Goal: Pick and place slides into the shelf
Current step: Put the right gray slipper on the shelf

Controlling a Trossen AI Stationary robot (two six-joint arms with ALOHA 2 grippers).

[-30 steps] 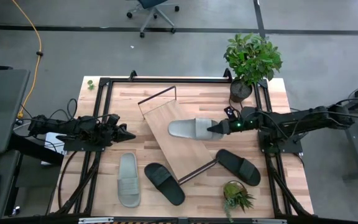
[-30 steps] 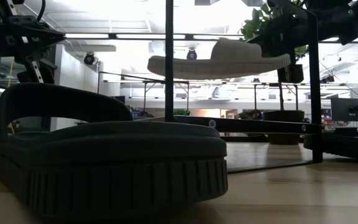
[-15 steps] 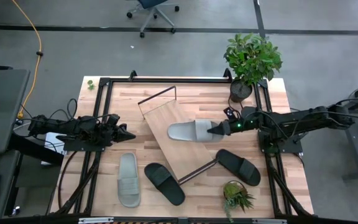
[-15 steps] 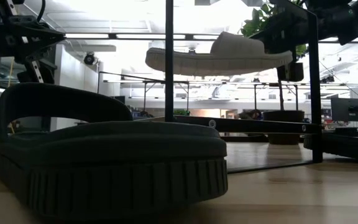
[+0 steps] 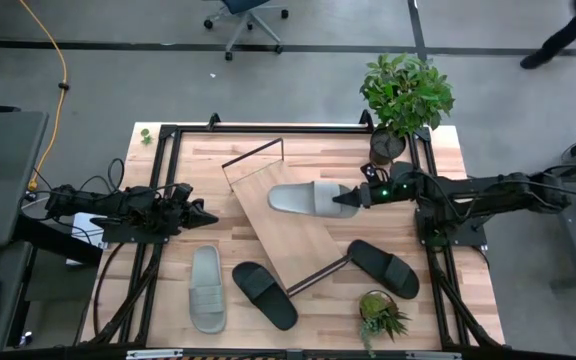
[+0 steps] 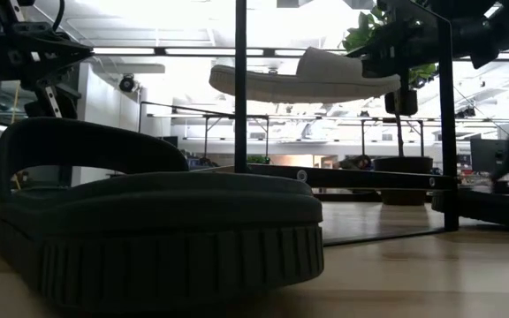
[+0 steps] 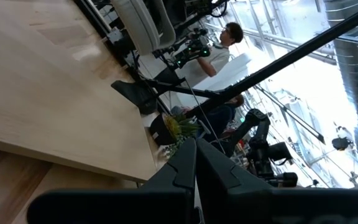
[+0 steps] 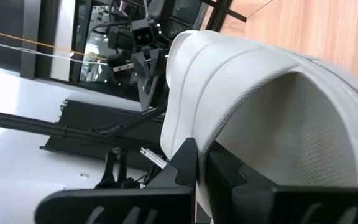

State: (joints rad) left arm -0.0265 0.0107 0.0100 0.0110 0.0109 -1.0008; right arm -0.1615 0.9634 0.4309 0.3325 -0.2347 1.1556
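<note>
Right gripper [image 5: 346, 199] clamping grey slide [image 5: 303, 198] above shelf [image 5: 286, 225]

Shelf [image 5: 290, 228] board bare below slide [image 5: 306, 198]

A matt, rubbery finish is shown by the light grey slide [image 8: 272, 118], with a fine dimpled texture inside its strap and smooth ridges outside. The black slide [image 6: 148, 221] is matt too, its sole edge ribbed. The shelf [image 5: 283, 225] is made of pale, smooth wood with thin black metal rods. The tabletop [image 5: 268, 145] is seen as planked, lightly satin wood, framed in black metal.
</note>
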